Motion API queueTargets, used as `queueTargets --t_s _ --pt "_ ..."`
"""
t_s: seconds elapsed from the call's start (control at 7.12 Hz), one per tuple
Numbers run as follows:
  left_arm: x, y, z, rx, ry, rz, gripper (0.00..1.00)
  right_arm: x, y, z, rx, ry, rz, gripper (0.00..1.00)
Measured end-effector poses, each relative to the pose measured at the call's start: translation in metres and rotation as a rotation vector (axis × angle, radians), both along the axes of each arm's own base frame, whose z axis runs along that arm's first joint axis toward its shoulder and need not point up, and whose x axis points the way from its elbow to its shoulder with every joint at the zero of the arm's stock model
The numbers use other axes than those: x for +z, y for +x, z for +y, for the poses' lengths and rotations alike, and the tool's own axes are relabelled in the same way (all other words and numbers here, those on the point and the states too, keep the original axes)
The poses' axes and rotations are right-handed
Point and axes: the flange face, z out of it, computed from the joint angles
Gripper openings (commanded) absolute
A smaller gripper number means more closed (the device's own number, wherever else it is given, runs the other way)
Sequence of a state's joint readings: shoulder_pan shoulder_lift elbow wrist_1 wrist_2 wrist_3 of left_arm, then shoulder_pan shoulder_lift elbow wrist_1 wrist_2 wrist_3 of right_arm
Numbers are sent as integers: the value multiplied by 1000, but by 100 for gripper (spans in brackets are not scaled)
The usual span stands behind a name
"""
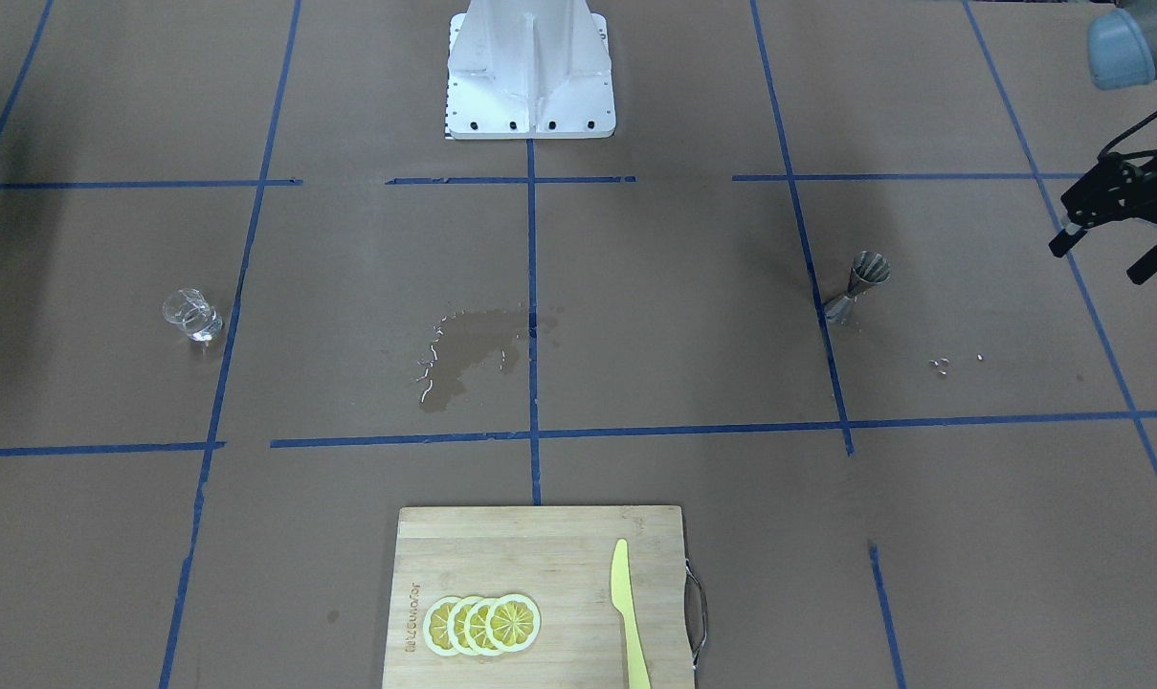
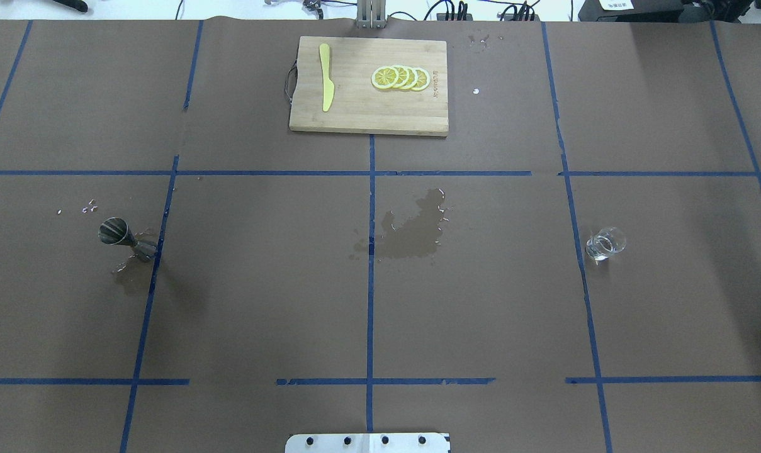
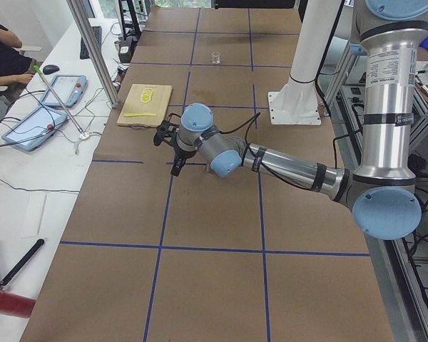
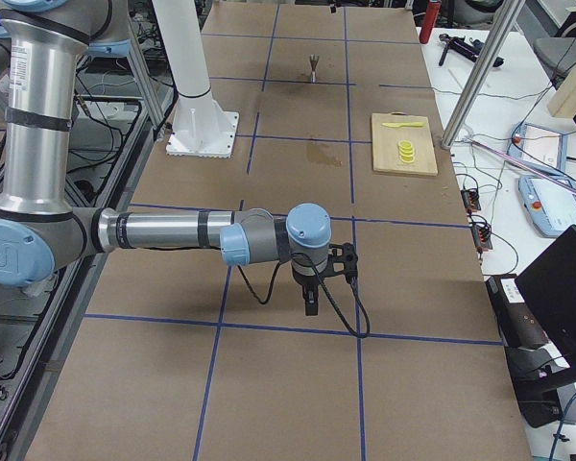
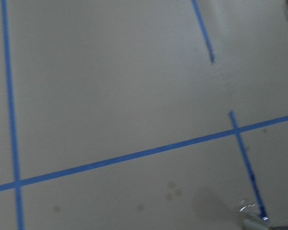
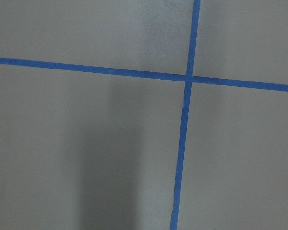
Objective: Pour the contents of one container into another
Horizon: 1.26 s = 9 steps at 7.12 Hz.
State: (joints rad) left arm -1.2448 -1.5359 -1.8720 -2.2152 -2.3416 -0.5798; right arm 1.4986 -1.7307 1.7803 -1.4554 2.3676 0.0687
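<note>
Left fingers: spread apart and holding nothing. They hover above the end of the brown paper-covered bench, out past the jigger.
Right fingers: they hang over bare bench at the opposite end and are spread wide apart.
Pouring vessel: the small clear glass cup, short and round, stands upright on the bench on the robot's right side, just beside a blue tape line. Nothing is touching it. Its glass glints, but how much liquid is in it cannot be read.
Receiving vessel: the small silver-grey metal hourglass-shaped jigger stands upright on the robot's left side, next to a tape line and well apart from the cup. Its open mouth faces up, and what is inside cannot be made out.
Spills: a dark wet patch lies mid-bench between the two vessels. A smaller damp mark and some droplets lie near the jigger's foot.
Progress: neither vessel is held and no pour is under way. Judging by the layout, the cup has yet to be grasped, carried across the bench and tipped over the jigger's mouth.
Handling: the cup is probably slippery where it is wet, and the jigger's mouth is a narrow target.
Other items: a wooden cutting board carries lemon slices and a yellow knife at the far edge, away from the action.
</note>
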Motion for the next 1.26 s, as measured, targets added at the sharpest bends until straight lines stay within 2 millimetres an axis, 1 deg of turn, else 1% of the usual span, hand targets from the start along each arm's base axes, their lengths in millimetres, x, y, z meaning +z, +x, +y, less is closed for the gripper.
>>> queueTargets --t_s 0.14,0.28,0.42,0.56,0.7,0.84,0.98,1.26 --pt "-13 40 9 -17 22 27 100 -1 -1 -2 -1 3 2 100" --pt "-18 84 23 -64 58 27 100 -1 -1 -5 -2 6 3 100" --pt "-15 116 45 -120 94 18 98 -3 -3 -8 -5 9 4 100" --pt "-15 130 71 -197 101 30 98 -4 -5 -13 -9 13 4 100" --pt "-18 136 88 -277 81 55 98 -5 -6 -16 -11 16 4 100" --pt "-19 150 101 -372 67 67 98 -5 -7 -19 -11 16 4 100" --pt "-15 171 119 -485 79 60 98 -5 -7 -21 -12 18 4 100" --pt "-9 196 152 -651 162 33 98 -8 -8 -24 -13 26 3 100"
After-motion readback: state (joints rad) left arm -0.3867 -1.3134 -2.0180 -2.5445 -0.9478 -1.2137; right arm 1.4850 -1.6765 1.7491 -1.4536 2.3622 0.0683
